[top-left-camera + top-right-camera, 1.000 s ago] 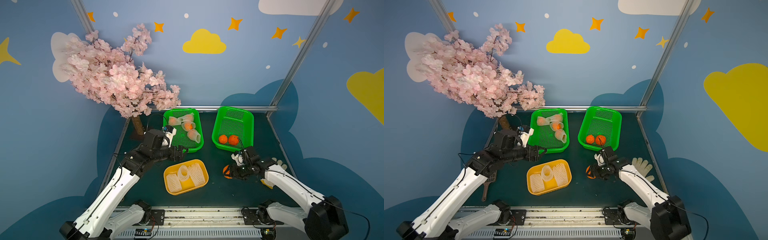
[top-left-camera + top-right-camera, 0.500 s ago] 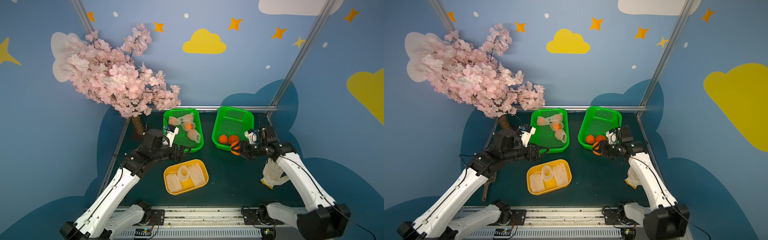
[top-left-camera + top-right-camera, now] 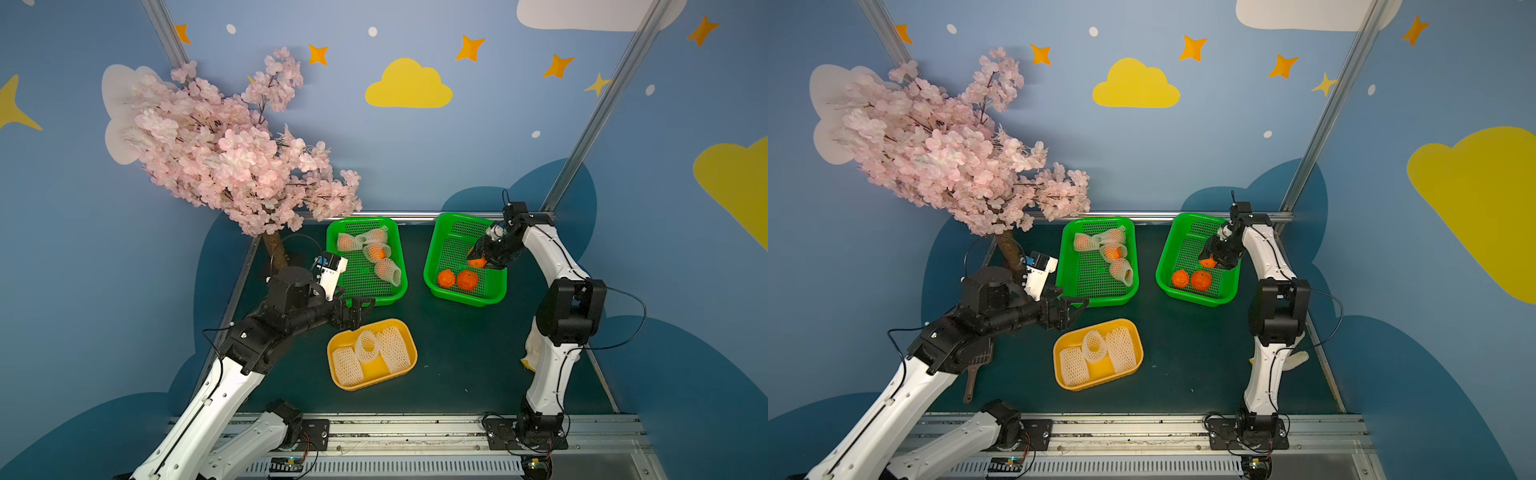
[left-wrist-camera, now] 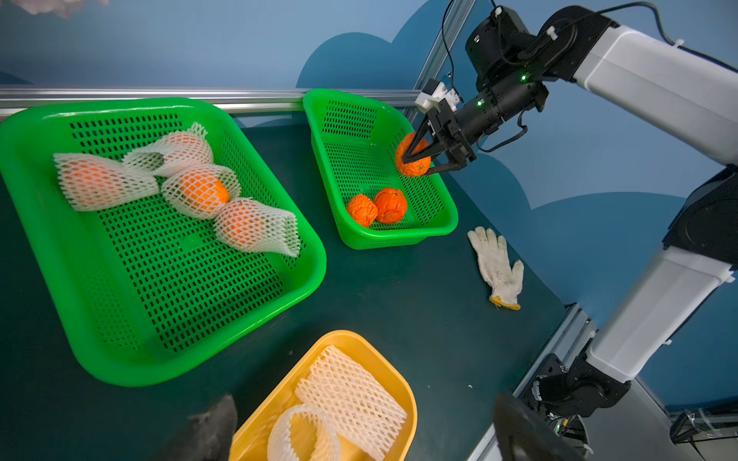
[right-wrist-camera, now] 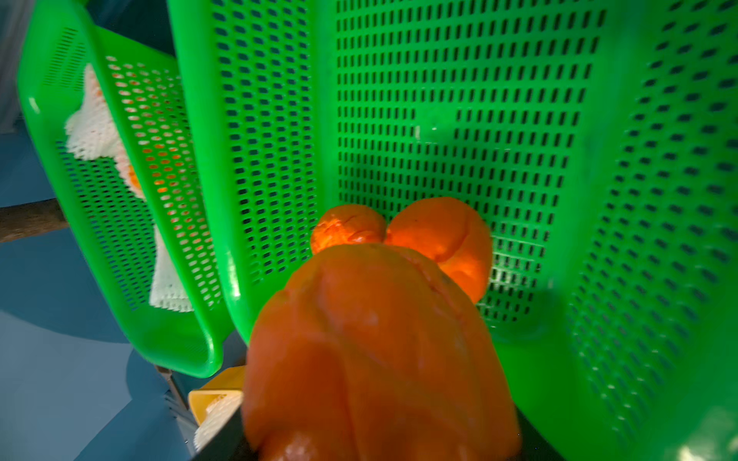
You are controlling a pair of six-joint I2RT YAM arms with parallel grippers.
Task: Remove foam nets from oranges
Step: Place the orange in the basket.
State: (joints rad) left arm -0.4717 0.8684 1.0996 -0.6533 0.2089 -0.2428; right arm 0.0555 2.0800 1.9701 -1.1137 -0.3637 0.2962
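Note:
My right gripper [image 3: 478, 257] is shut on a bare orange [image 3: 477, 262] [image 4: 413, 159] [image 5: 375, 351] and holds it over the right green basket [image 3: 429, 253]. Two more bare oranges [image 3: 446, 278] [image 3: 467, 279] lie in that basket's near end. Several oranges in white foam nets [image 3: 376, 251] [image 4: 199, 191] lie in the left green basket [image 3: 329, 249]. A yellow tray [image 3: 413, 353] at the front holds three empty foam nets [image 3: 347, 365] [image 4: 351, 395]. My left gripper [image 3: 363, 311] [image 4: 365, 421] hangs open and empty between the left basket and the tray.
A pink blossom tree [image 3: 232, 158] stands at the back left, with its trunk [image 3: 274, 245] beside my left arm. A white work glove [image 4: 497, 265] lies on the mat behind my right arm. A brown utensil [image 3: 971, 374] lies under my left arm. Metal posts frame the back wall.
My right arm carried the bare orange from low over the mat by the yellow tray up and back over the right basket. The left jaws spread wider; that arm barely moved.

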